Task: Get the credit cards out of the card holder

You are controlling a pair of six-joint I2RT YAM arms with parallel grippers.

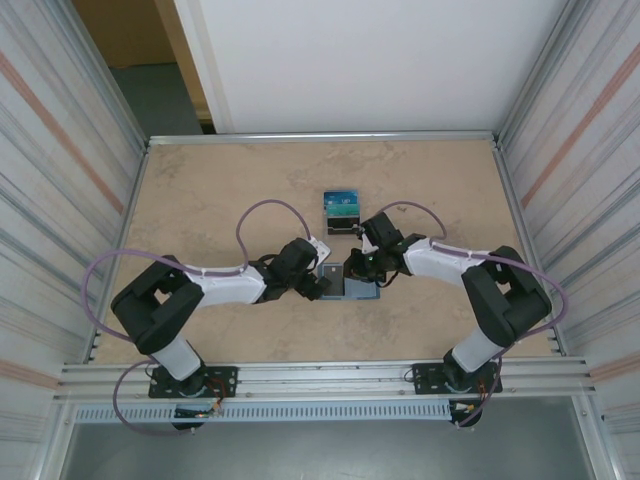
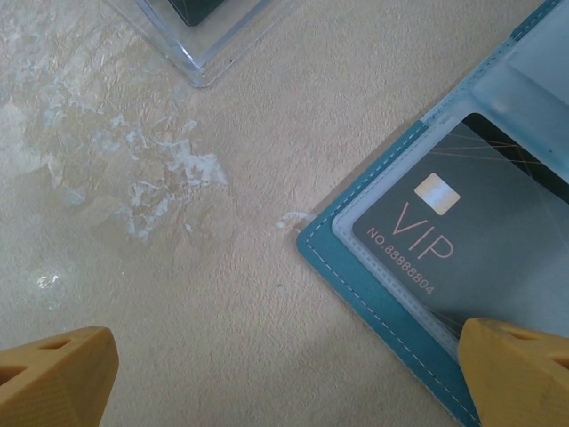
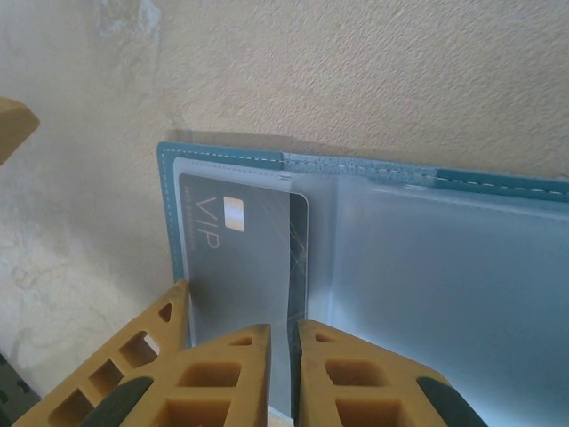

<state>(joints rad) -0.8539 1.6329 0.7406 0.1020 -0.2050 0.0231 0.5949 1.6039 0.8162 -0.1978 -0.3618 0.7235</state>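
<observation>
1. Your left arm stretches low toward the centre. The left gripper (image 2: 284,356) gapes wide, with one finger over a corner of the card holder (image 2: 404,294).
2. Your right arm bends inward. The right gripper (image 3: 283,334) is just starting to open over the edge of the credit card (image 3: 240,240).
3. The card holder lies open between both grippers, with the card in its pocket.

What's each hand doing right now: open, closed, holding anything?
Left hand: open, holding nothing.
Right hand: just starting to open, holding nothing, over the VIP credit card in the card holder.
</observation>
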